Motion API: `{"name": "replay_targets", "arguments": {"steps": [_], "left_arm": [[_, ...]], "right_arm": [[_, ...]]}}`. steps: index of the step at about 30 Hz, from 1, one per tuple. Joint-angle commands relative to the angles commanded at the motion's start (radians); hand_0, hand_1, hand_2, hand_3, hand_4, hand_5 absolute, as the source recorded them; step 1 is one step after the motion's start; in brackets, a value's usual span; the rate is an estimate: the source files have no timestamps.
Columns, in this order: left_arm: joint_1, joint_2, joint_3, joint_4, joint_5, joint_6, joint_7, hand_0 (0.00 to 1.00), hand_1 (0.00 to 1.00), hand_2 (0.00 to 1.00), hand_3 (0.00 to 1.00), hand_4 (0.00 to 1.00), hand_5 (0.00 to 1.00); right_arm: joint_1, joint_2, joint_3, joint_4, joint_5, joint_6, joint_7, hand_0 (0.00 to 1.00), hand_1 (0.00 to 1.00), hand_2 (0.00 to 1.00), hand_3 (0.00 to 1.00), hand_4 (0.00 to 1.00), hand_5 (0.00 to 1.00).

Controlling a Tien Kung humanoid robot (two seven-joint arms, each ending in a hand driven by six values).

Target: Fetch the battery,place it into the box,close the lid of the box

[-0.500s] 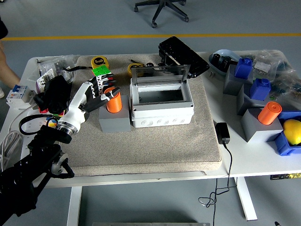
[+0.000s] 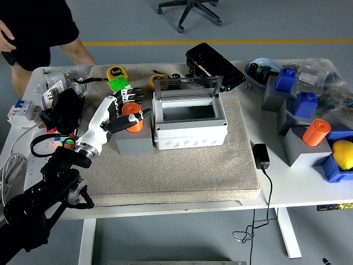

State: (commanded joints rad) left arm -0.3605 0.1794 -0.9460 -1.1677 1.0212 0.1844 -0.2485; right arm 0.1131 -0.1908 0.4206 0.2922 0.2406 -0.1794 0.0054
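An orange cylindrical battery point(image 2: 133, 122) stands upright in a grey holder block point(image 2: 134, 144) on the beige mat, just left of the box. My left hand point(image 2: 130, 112) reaches in from the lower left, fingers point(image 2: 122, 105) curled behind the battery and thumb across its front, still mostly open. The battery still sits in the holder. The light grey box point(image 2: 189, 132) is open, its clear lid point(image 2: 189, 84) standing up at the back and its inside empty. My right arm is out of view.
A second orange battery point(image 2: 316, 132) stands on a grey block at the right among blue parts and a yellow ball point(image 2: 343, 153). A black adapter point(image 2: 260, 155) lies right of the mat. Tape measures point(image 2: 116, 72) and a black case point(image 2: 215, 65) sit behind. A person point(image 2: 38, 27) stands at the far left.
My left hand has shifted right and come around the battery, thumb now across its front. The person has stepped further into view at the top left.
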Motion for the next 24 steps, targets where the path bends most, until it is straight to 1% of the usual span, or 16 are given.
{"name": "replay_targets", "arguments": {"steps": [3,4,8,9,10,15,16,21,22,24], "left_arm": [[-0.001,-0.005,0.002,0.014,-0.005,0.0,0.0,0.709,0.65,0.674,0.701,0.998,0.14],[0.002,-0.006,0.001,0.018,-0.01,-0.001,0.001,0.696,0.645,0.667,0.688,0.998,0.094],[0.006,-0.013,-0.004,0.024,-0.026,-0.002,0.001,0.696,0.645,0.667,0.688,0.998,0.094],[0.007,-0.013,-0.004,0.022,-0.029,-0.002,0.001,0.696,0.645,0.667,0.688,0.998,0.094],[0.007,-0.012,-0.003,0.02,-0.03,-0.002,0.0,0.684,0.635,0.651,0.678,0.998,0.071],[0.006,-0.013,-0.005,0.025,-0.034,-0.003,-0.001,0.684,0.635,0.651,0.678,0.998,0.071],[0.007,-0.014,-0.007,0.027,-0.035,-0.003,-0.001,0.665,0.62,0.639,0.655,0.998,0.053],[0.003,-0.018,-0.006,0.034,-0.052,-0.006,0.0,0.665,0.62,0.639,0.655,0.998,0.053],[0.003,-0.019,-0.005,0.034,-0.054,-0.006,0.0,0.641,0.583,0.576,0.635,0.998,0.028],[0.0,-0.023,-0.005,0.038,-0.06,-0.005,0.0,0.641,0.583,0.576,0.635,0.998,0.028]], "right_arm": [[-0.002,0.001,-0.001,-0.001,0.001,-0.001,0.0,0.72,0.661,0.646,0.592,0.992,0.609],[-0.004,0.002,0.0,-0.001,0.001,-0.002,0.001,0.721,0.662,0.646,0.592,0.993,0.609],[-0.007,0.002,-0.008,-0.001,0.007,-0.001,0.001,0.721,0.662,0.646,0.592,0.993,0.609],[-0.006,0.002,-0.013,-0.002,0.01,0.0,0.0,0.721,0.662,0.646,0.592,0.993,0.609],[-0.006,0.002,-0.014,-0.002,0.01,0.0,-0.001,0.721,0.661,0.646,0.591,0.993,0.609],[-0.004,0.002,-0.012,-0.001,0.008,-0.003,0.0,0.721,0.661,0.646,0.591,0.993,0.609],[-0.004,0.002,-0.012,-0.001,0.008,-0.003,0.001,0.719,0.661,0.646,0.593,0.993,0.609],[-0.004,0.004,-0.011,0.0,0.006,-0.004,0.004,0.719,0.661,0.646,0.593,0.993,0.609],[-0.003,0.005,-0.011,0.0,0.007,-0.003,0.004,0.721,0.661,0.646,0.591,0.993,0.609],[-0.004,0.005,-0.012,0.001,0.007,-0.002,0.005,0.721,0.661,0.646,0.591,0.993,0.609]]}}
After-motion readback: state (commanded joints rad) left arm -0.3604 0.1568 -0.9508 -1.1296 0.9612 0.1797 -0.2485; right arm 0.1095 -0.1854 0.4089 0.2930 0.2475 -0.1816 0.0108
